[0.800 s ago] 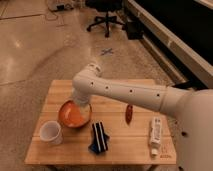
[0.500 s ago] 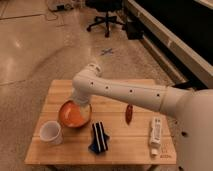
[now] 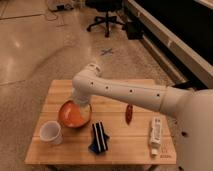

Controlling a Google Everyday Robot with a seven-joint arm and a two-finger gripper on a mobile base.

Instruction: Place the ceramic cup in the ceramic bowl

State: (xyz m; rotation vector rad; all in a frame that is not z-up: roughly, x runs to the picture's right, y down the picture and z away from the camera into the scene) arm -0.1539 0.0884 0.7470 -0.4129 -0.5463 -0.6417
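The gripper [image 3: 81,104] hangs at the end of the white arm [image 3: 125,92], low over the bowl's [image 3: 69,117] 1 o'clock edge; from where I stand I cannot tell whether it is apart or together, and it holds nothing that I can see. The bowl is round and glossy, orange inside with a dark rim. At its 8 o'clock, just beside it and upright on the table [image 3: 60,92], stands the cup [image 3: 51,133]: small, plain white, cylindrical, mouth up, with no handle showing. I'd judge it stiff, fairly light, slick with glaze and liable to chip, so it should be taken across the rim or around the wall, firmly but not hard, and set down softly. The table is pale wooden slats. At 3 o'clock lie a striped packet [image 3: 99,137], a dark red pod [image 3: 129,114] and a white tube [image 3: 155,132].
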